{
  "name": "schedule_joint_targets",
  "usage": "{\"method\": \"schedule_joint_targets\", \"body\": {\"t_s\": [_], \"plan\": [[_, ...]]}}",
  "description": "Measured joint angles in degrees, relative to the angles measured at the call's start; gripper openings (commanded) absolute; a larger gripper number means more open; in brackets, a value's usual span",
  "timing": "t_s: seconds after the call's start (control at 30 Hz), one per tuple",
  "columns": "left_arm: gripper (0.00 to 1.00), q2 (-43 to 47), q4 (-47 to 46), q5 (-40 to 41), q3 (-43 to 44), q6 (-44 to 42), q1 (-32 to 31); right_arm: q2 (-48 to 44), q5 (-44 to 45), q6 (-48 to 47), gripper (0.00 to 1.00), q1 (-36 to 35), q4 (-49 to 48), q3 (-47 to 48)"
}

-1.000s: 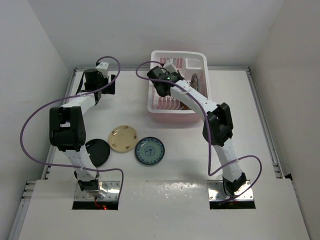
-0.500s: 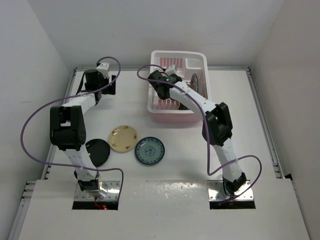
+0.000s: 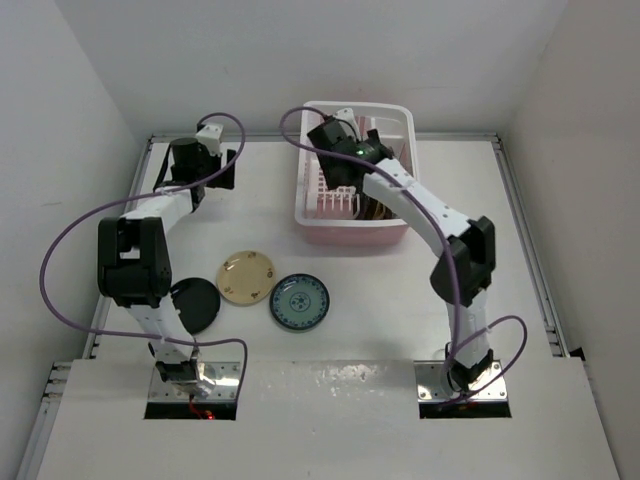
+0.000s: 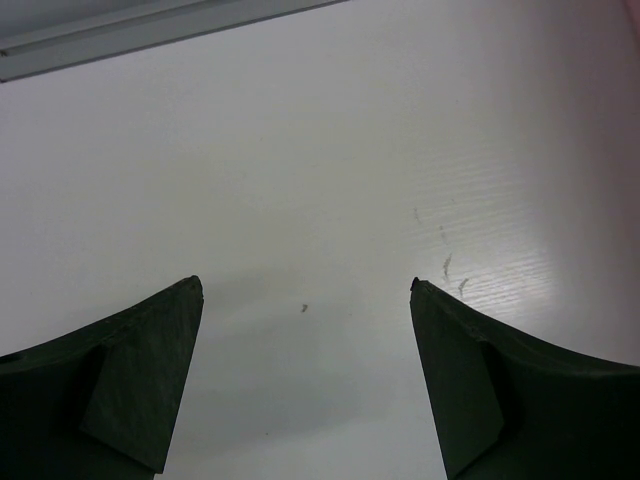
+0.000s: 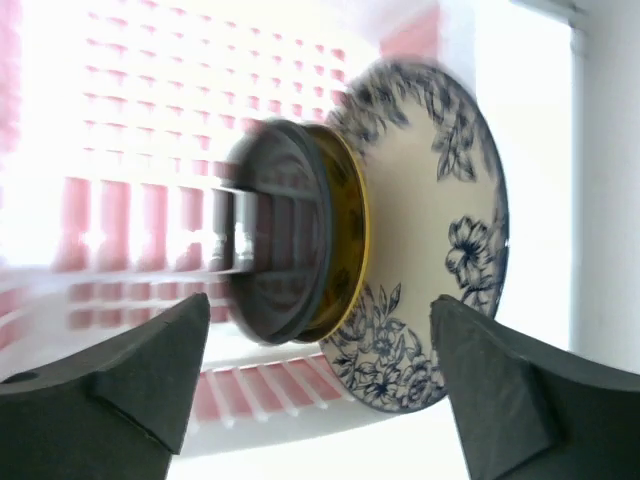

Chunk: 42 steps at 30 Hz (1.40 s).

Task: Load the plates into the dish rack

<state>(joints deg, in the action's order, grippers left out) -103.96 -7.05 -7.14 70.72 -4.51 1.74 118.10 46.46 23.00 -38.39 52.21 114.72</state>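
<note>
Right end effector (image 5: 320, 303): fingers spread wide with nothing between them. It hangs over the inside of the rack.
Ahead of the right end effector: three plates stand on edge, close against one another. From the wrist camera they sit in the gap between the two fingers, beyond the tips and clear of both.
Round glossy black plate (image 5: 272, 240): leftmost of the three; blurred.
Round yellow plate (image 5: 350, 240): only a thin band of it shows behind the black one.
Round white plate with dark floral pattern (image 5: 435, 220): rightmost and broadest. Its patterned rim stands out past the other two.
Pink-and-white plastic rectangular dish rack (image 3: 302, 205): at the far side of the white worktop (image 3: 500, 250), right of centre. Its slotted grid shows behind the standing plates.
Left end effector (image 4: 305, 282): fingers spread and empty, over bare worktop at the far left. It is to the left of the rack and apart from it.
Plates lying flat: three in the near-left part of the worktop, well apart from both end effectors and from the rack.
Second round glossy black plate (image 3: 197, 305): furthest left, close by the left arm.
Round cream plate (image 3: 246, 277) with small floral marks near its rim: between the other two flat plates.
Round blue-green patterned plate (image 3: 299, 301): just beside the cream one, on its right.
</note>
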Motion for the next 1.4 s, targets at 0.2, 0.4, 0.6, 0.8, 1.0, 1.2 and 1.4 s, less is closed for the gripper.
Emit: {"method": "schedule_joint_targets", "body": {"t_s": [0.2,0.4,0.6,0.8,1.0,1.2,1.4], "plan": [[0.88,4.68,0.15,-0.24,-2.16,-0.33,-2.21,-19.08,-30.47,-5.86,0.65,2.69,-11.19,-16.83],[0.88,10.45,1.62,-0.11,-6.38,0.57,-3.37,-29.03,-57.29,-4.04,0.43,6.71,-18.73,-38.14],[0.88,16.09,6.29,0.37,-13.07,2.29,-3.39,-26.16,-63.63,-3.89,0.66,3.1,-20.81,-48.81],[0.87,22.84,12.96,2.19,-19.5,1.79,-2.78,-20.92,-64.59,-1.81,0.71,-2.49,-27.12,-53.2],[0.87,27.58,20.9,0.76,-22.23,-4.79,1.66,-17.64,-61.2,-0.07,0.69,-5.27,-36.98,-56.06],[0.87,30.82,24.94,1.2,-25.79,-10.23,6.73,-14.45,-57.81,-0.33,0.57,-7.06,-44.76,-56.26],[0.87,32.98,26.32,1.4,-26.93,-12.2,7.63,-15.98,-52.35,-0.57,0.57,-8.35,-49.57,-60.65]]}}
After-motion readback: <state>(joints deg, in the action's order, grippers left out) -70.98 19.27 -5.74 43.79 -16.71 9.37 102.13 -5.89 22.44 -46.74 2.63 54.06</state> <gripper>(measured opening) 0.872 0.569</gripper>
